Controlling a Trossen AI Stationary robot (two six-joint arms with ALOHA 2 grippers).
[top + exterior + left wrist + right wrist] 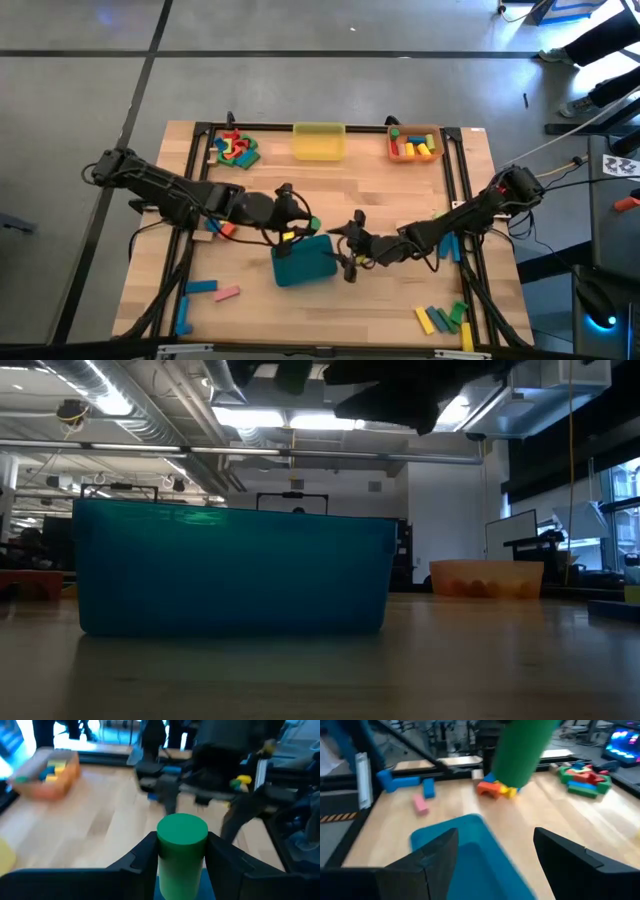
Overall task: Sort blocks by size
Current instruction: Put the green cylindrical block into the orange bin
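Observation:
My left gripper [303, 222] is shut on a green cylinder block [182, 845] and holds it in the air over the far edge of the teal tray [303, 262]. In the right wrist view the same green cylinder [522, 750] shows high above that tray [470, 855]. My right gripper [347, 250] stands open at the tray's right end with nothing between its fingers [427, 855]. More blocks lie in a pile [235, 150] at the far left and in loose groups near the front corners. My left gripper pinches the green cylinder's curved side [165, 855] between its two fingers, which lie along it. The flat round end [182, 827] sticks out past the fingertips. The fingers come from the table's left, slanting slightly down. The cylinder is lifted clear of table and tray.
A yellow tray [319, 140] and an orange tray [415, 143] holding blocks stand at the far edge. Blue and pink blocks [205, 290] lie near left, several mixed blocks [445, 318] near right. Small orange and yellow blocks [495, 789] lie under my left arm.

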